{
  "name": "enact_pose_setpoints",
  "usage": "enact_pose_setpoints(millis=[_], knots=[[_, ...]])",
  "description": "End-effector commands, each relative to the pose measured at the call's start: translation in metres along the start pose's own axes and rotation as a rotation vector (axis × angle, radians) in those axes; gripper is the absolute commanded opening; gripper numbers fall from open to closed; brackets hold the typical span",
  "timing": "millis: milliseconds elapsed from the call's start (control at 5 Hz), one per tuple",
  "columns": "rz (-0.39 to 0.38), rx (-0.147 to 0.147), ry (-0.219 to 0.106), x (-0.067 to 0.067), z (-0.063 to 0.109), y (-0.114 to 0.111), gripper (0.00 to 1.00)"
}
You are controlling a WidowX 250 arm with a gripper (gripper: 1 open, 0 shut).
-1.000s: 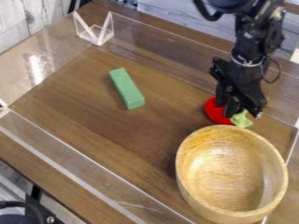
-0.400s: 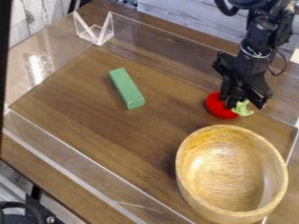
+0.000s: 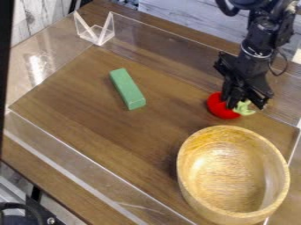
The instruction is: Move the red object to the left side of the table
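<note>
The red object point(image 3: 219, 106), a small red toy fruit with a light-green leafy stem, rests on the brown wood-grain table point(image 3: 83, 123) at the right side, just behind the bowl. My black gripper point(image 3: 245, 99) comes down from the upper right and is just over the fruit's green stem end. The fingers cover the right part of the fruit.
A round light wooden bowl point(image 3: 231, 169) fills the front right corner, close to the fruit. A green rectangular block point(image 3: 127, 89) lies left of centre. Low clear acrylic walls point(image 3: 53, 53) border the tabletop, with a clear stand point(image 3: 93, 29) at the back left.
The gripper has shifted slightly right and up from its place a second ago. The fruit has barely moved.
</note>
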State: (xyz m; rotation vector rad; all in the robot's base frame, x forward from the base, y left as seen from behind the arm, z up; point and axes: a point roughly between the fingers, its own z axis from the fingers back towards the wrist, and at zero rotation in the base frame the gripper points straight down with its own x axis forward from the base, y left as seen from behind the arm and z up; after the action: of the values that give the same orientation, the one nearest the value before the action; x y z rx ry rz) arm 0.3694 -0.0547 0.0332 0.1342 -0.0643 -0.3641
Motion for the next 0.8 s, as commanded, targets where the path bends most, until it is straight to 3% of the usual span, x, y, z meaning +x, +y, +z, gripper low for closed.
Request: enact_pose_setpoints(millis=[0, 200, 400, 600], knots=[[-0.017, 0.004, 0.010, -0.005, -0.010, 0.016, 0.00], [-0.056, 0.000, 0.021, -0.005, -0.019, 0.016, 0.00], [-0.069, -0.005, 0.033, -0.004, -0.012, 0.011, 1.00], [-0.079, -0.014, 0.040, -0.003, -0.005, 0.005, 1.00]])
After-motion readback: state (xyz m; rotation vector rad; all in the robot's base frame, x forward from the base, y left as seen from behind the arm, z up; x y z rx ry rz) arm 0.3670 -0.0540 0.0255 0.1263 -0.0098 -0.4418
